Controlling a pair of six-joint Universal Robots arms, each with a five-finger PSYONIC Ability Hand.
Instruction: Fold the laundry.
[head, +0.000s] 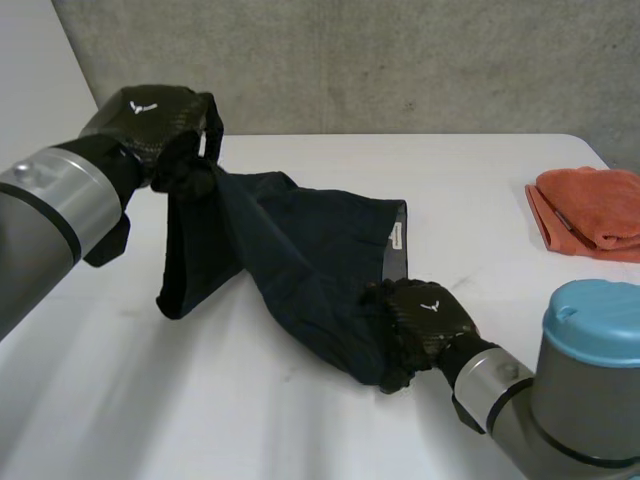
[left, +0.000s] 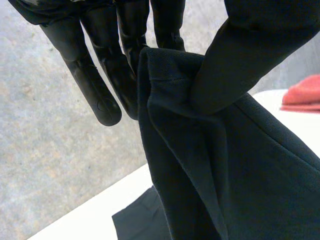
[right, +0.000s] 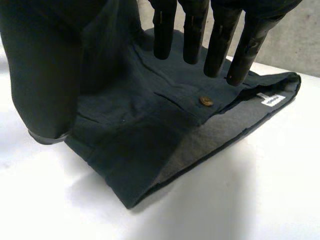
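**Garment held up at one end, lying on the table at the other**

Over the far left corner of the table (head: 480, 170), one end of the dark garment (head: 300, 250) is being held up off the top by the left hand (head: 160, 125). In the left wrist view, a bunch of cloth is being pinched between the thumb and the fingers (left: 100, 95). From there the garment is being stretched in a slope down to the middle of the table. Its waistband end, with a button (right: 205, 101) and a label (right: 272, 99), is lying flat there.

That end is being reached for, towards the near edge, by the right hand (head: 425, 320). Its fingers (right: 194, 35) are being held straight and apart from the thumb, with nothing clasped. A folded orange cloth (head: 590, 210) is lying at the right edge.

Two slips are being risked, by this reading. The pinch is taking in little cloth, so a harder pull could draw it out of the left hand. The flat end is not yet being held, so the same pull could drag it from under the straight fingers. The loose flap hanging below the left hand could also be caught underneath and spoil the fold.

The cloth under the right palm is being hidden in the head view. Whether the fingertips are truly touching it is hard to tell. The orange cloth is being cut off at the view's edge.
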